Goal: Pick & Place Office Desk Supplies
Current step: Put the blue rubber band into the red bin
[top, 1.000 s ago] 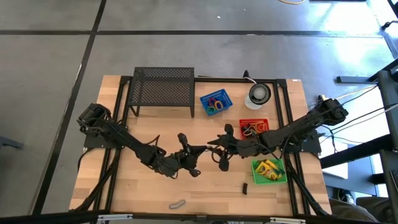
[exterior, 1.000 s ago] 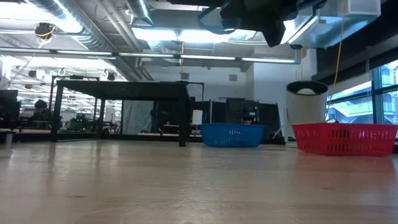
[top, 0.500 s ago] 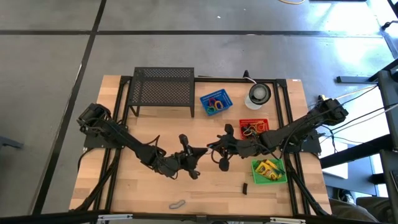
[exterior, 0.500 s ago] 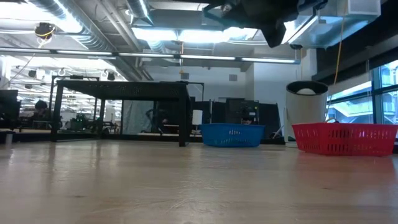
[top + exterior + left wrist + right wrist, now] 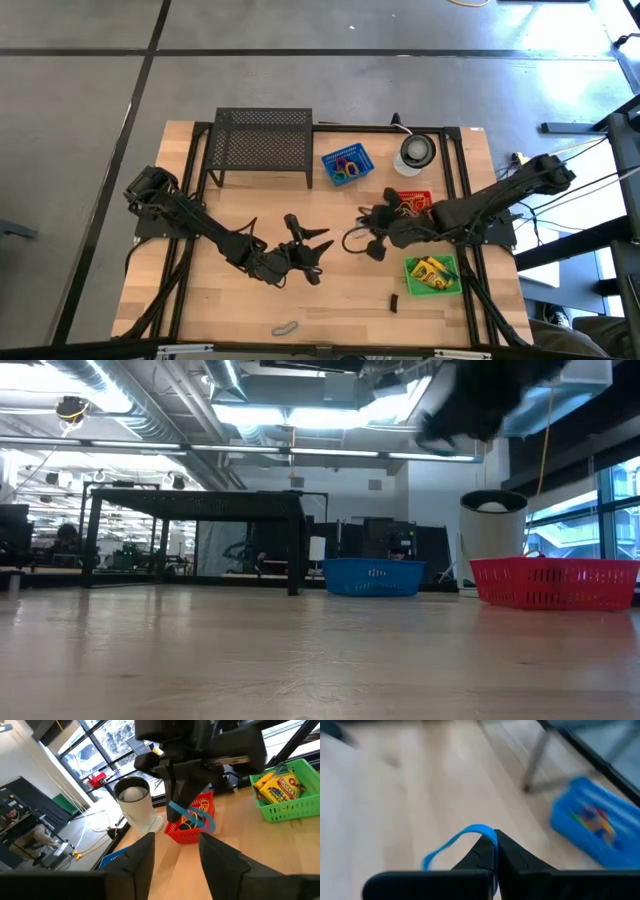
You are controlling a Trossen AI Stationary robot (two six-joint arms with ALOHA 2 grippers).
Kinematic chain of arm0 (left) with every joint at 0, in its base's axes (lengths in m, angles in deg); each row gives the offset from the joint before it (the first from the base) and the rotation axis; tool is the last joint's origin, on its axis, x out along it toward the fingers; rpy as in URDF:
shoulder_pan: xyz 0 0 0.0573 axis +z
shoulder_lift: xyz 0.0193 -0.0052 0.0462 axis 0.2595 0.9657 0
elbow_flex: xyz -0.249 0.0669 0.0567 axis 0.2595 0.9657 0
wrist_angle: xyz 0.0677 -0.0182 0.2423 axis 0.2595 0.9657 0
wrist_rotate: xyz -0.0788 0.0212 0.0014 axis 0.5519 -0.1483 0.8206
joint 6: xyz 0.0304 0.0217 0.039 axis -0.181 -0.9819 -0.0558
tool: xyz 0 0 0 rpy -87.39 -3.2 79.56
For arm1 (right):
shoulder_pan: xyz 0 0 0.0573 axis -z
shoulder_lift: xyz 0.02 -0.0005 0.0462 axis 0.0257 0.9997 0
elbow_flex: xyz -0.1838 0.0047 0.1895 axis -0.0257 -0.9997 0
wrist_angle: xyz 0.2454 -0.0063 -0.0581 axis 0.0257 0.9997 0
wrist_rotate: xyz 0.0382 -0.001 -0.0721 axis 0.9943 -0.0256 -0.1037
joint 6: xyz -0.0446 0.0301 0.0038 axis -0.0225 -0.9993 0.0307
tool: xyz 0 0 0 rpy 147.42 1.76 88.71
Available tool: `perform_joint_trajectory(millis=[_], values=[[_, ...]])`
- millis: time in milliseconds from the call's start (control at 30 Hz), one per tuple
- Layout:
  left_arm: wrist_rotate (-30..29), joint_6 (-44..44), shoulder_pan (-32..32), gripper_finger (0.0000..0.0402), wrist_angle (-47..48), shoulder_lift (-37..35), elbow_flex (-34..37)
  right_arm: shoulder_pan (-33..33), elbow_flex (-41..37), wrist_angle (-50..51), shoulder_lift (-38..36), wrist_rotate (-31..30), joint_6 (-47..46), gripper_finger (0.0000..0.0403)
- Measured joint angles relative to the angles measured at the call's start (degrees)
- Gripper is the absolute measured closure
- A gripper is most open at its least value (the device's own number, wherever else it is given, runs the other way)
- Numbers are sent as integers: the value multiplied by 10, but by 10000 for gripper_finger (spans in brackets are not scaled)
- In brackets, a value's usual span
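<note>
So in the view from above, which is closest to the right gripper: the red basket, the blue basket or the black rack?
From the right gripper:
1. Red basket, right beside it.
2. Blue basket, farther back.
3. Black rack, far back-left corner.

In the low view an arm (image 5: 480, 405) is a dark smear cut by the top edge. The right wrist view is blurred: the blue basket (image 5: 592, 827) holds indistinct colours. From above, the grey item (image 5: 286, 328) near the tabletop's (image 5: 240, 330) front edge is too small to tell.
</note>
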Motion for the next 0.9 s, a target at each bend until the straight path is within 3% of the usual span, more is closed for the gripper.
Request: perform_joint_trajectory(millis=[267,400,700,900], values=[[0,1,0,246,2,0,0,18,0,345,-32,-44,-205,400],[0,1,0,248,2,0,0,32,-3,459,-22,-56,-305,400],[1,1,0,245,5,0,0,63,-81,440,-21,3,-352,401],[1,1,0,245,13,0,0,66,-97,436,-21,8,-385,399]])
